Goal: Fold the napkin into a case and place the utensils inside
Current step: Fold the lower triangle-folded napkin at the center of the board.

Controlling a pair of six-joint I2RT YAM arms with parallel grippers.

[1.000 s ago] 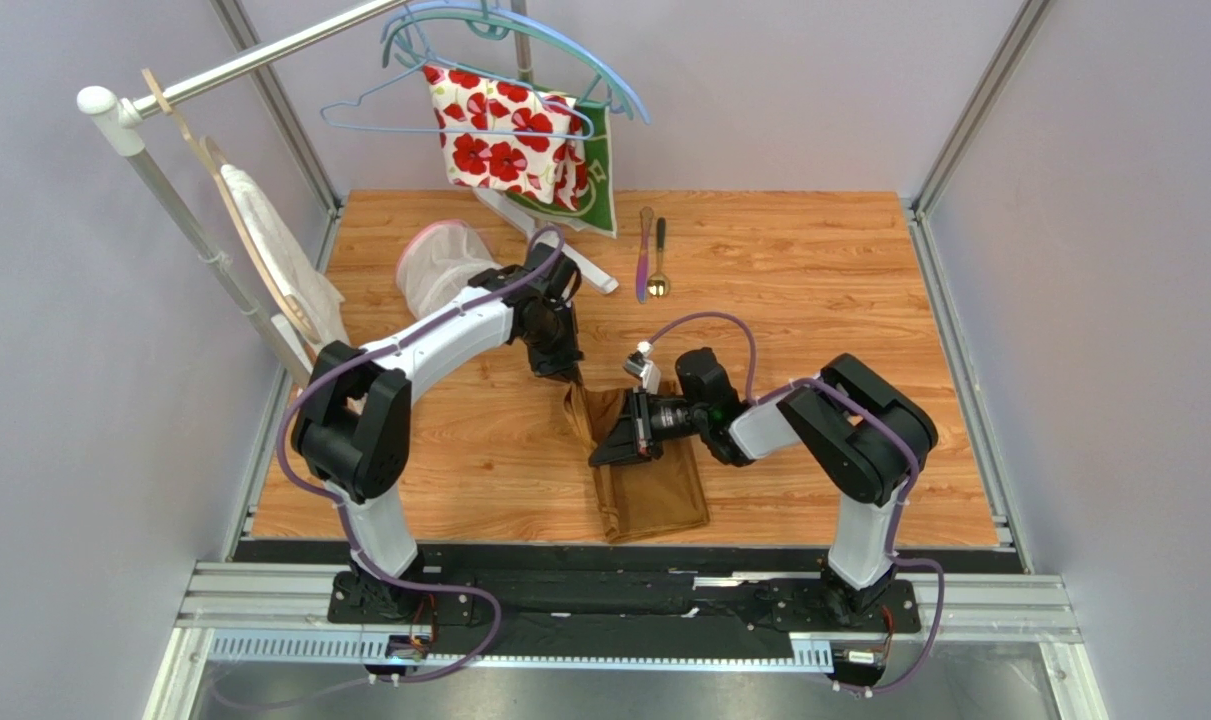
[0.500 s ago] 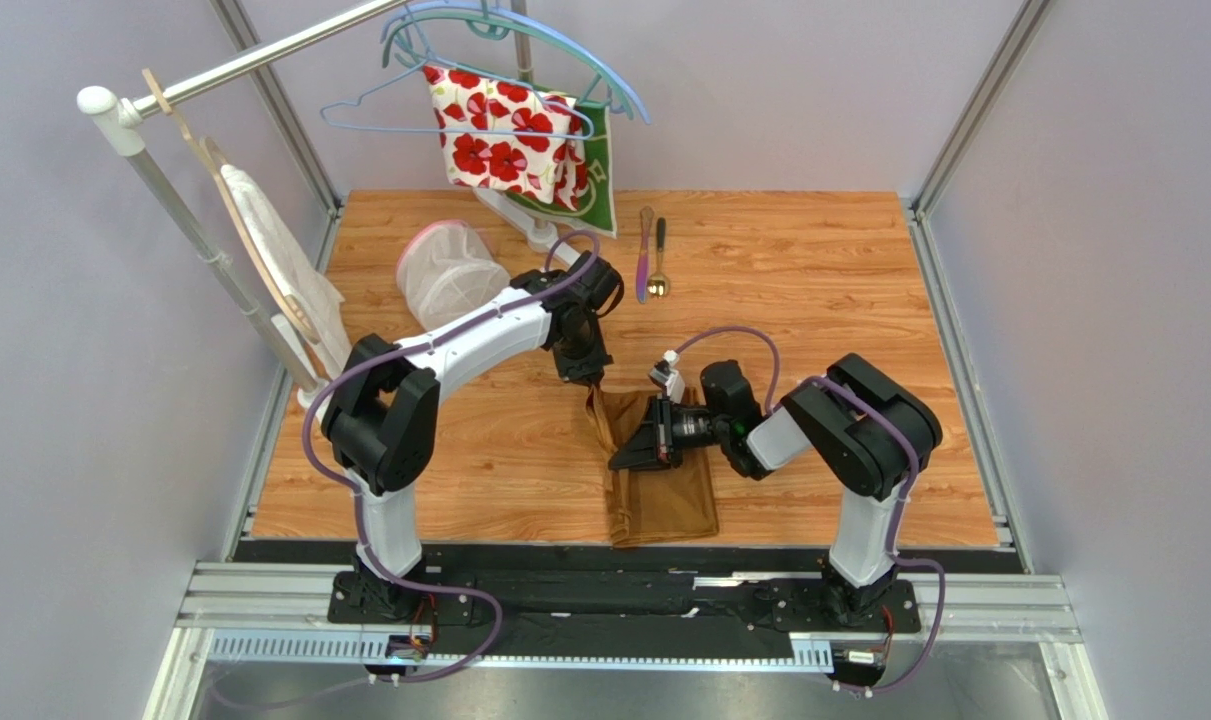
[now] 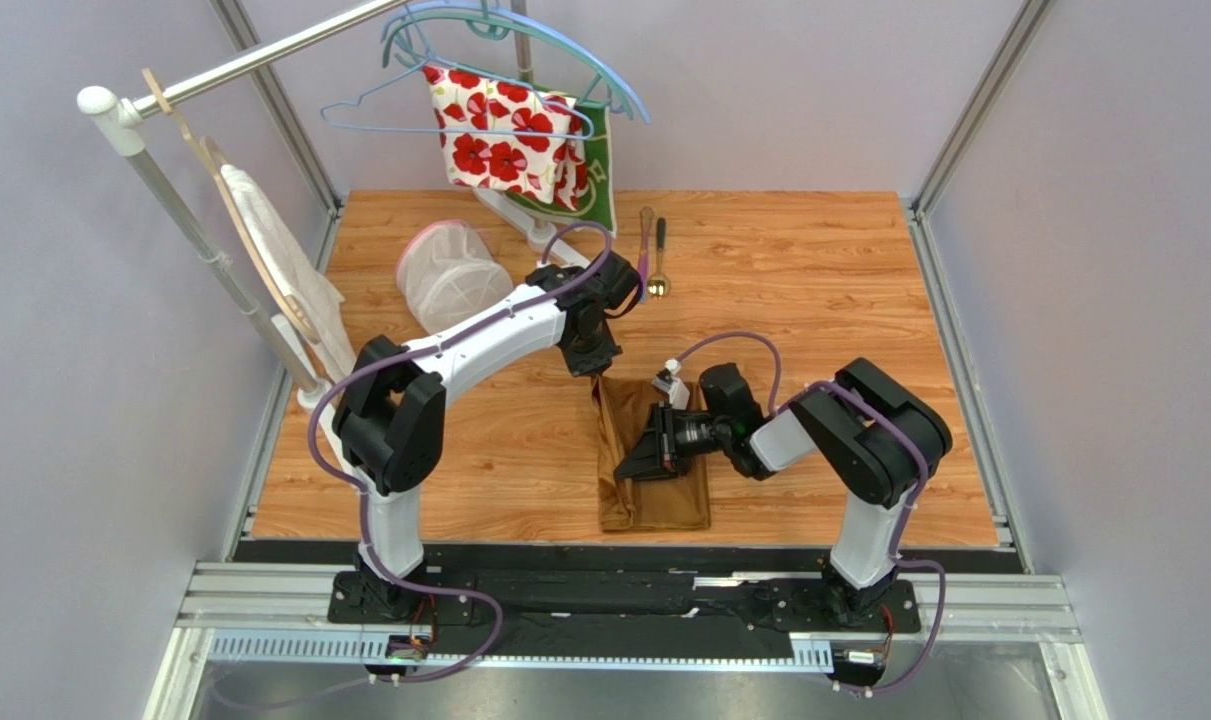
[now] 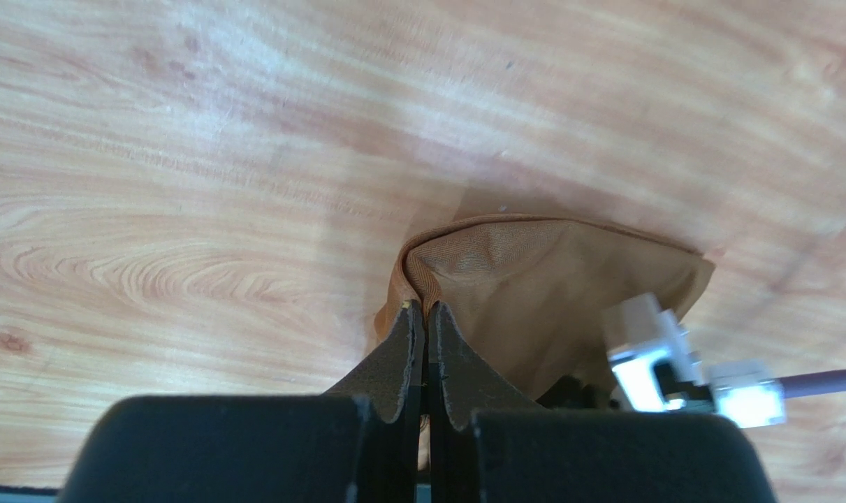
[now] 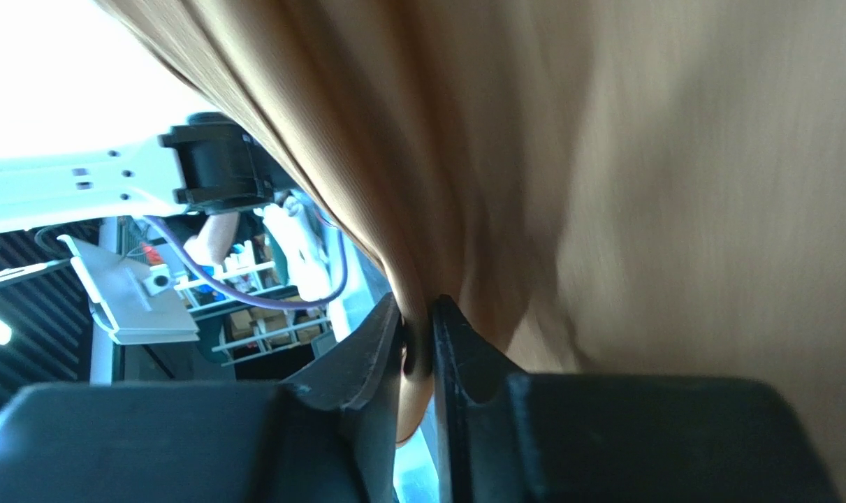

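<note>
The golden-brown satin napkin (image 3: 659, 492) lies partly folded at the table's middle front. My left gripper (image 3: 598, 369) is shut on its far left corner (image 4: 437, 275). My right gripper (image 3: 638, 464) is just opening around a fold of the napkin's left edge (image 5: 647, 178), lifted off the table. The purple-pink knife (image 3: 644, 254) and the gold-bowled spoon (image 3: 658, 264) lie side by side near the back of the table, beyond the left gripper.
A white mesh basket (image 3: 449, 267) lies at the back left. A red-flowered cloth (image 3: 509, 134) and a green cloth (image 3: 601, 188) hang on hangers from a rail (image 3: 243, 65) at the back. A tan bag (image 3: 273, 248) hangs at the left.
Both grippers have carried the napkin's left edge slightly to the right. The cloth still covers about the same patch.
</note>
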